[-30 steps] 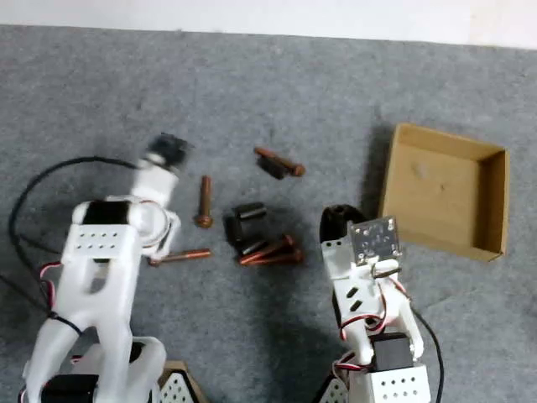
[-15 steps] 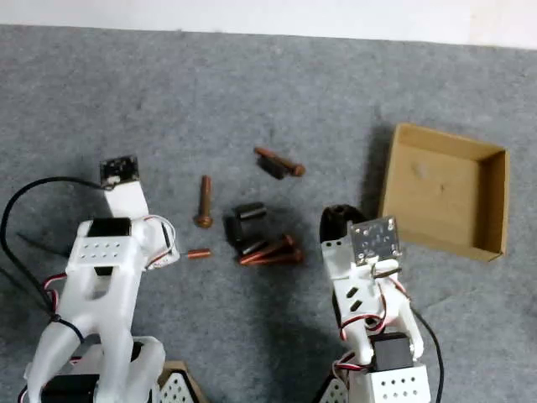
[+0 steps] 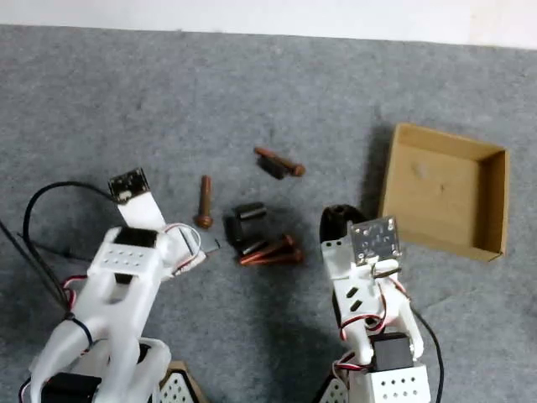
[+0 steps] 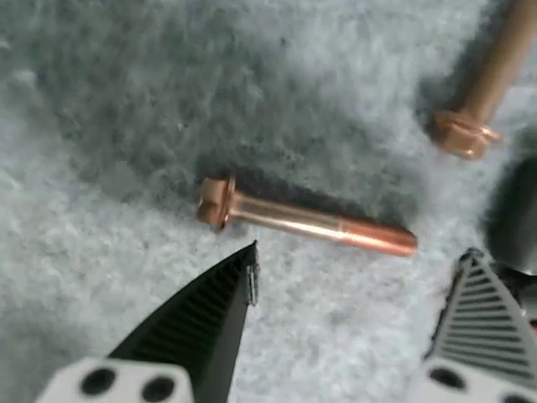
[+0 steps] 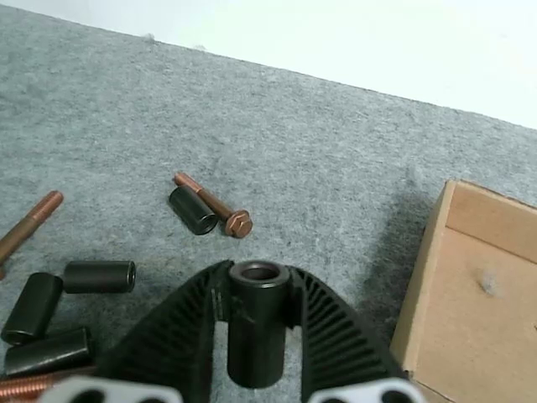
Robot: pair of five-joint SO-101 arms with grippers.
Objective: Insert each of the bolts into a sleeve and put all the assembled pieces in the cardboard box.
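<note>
A copper bolt (image 4: 302,220) lies flat on the grey felt just ahead of my left gripper (image 4: 361,264), which stands open above it, one finger to each side. In the high view that gripper (image 3: 205,249) hangs left of the pile of parts. My right gripper (image 5: 256,279) is shut on an upright black sleeve (image 5: 254,323), held above the felt left of the cardboard box (image 3: 445,189). Another bolt (image 3: 204,201) lies alone, two bolts (image 3: 268,250) lie together by loose sleeves (image 3: 249,211), and a bolt with a sleeve (image 3: 279,162) lies farther back.
The box wall (image 5: 428,277) stands close beside the right gripper. Several loose sleeves (image 5: 101,275) lie on its other side. A second bolt's head (image 4: 461,134) and a dark sleeve (image 4: 516,210) sit just beyond the left gripper's pale finger. A black cable (image 3: 50,197) loops at the left.
The left arm has swung toward the pile and lowered its gripper over the lone bolt, which it now covers in the high view. The right arm has kept still with its sleeve.
</note>
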